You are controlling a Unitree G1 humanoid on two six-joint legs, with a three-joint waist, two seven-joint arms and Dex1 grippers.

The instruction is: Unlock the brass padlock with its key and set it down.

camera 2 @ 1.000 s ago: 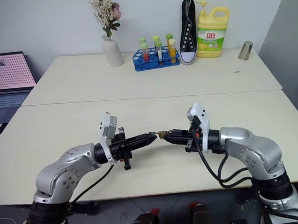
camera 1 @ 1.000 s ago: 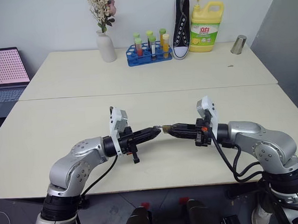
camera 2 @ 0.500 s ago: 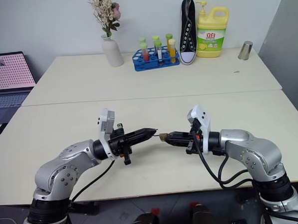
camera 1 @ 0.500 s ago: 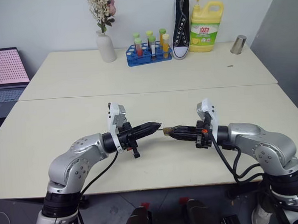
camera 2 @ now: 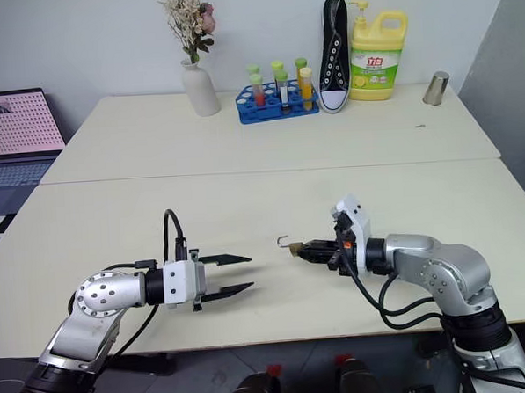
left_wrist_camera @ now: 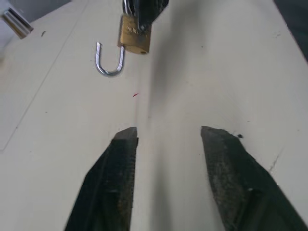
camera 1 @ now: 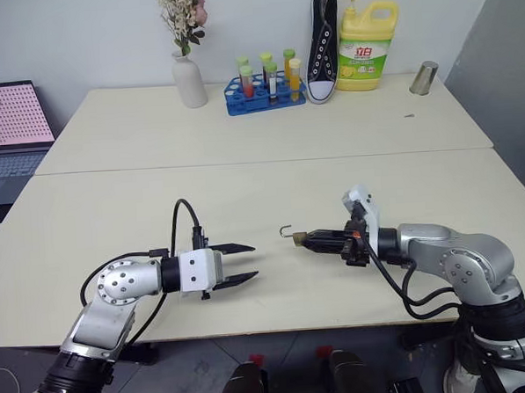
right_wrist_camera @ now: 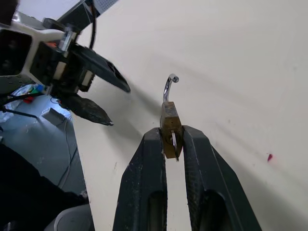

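Observation:
The brass padlock (right_wrist_camera: 170, 124) is tiny, and its silver shackle (left_wrist_camera: 109, 65) is swung open. My right gripper (camera 1: 305, 241) is shut on its body and holds it just above the table, right of centre. A silver sliver shows at the padlock's base between the fingers (right_wrist_camera: 153, 159); I cannot tell whether it is the key. My left gripper (camera 1: 254, 260) is open and empty. It lies level a short way to the left of the padlock and points at it, with bare table between.
Along the far table stand a white vase of dried flowers (camera 1: 189, 81), a blue test-tube rack (camera 1: 266, 95), a black shoe (camera 1: 321, 44), a yellow detergent bottle (camera 1: 366, 46) and a metal cup (camera 1: 424, 78). A laptop (camera 1: 10, 117) sits at the far left.
My left gripper has opened, rolled over and drawn back to the left and lower, away from the padlock. The right gripper has sunk a little with the padlock in it.

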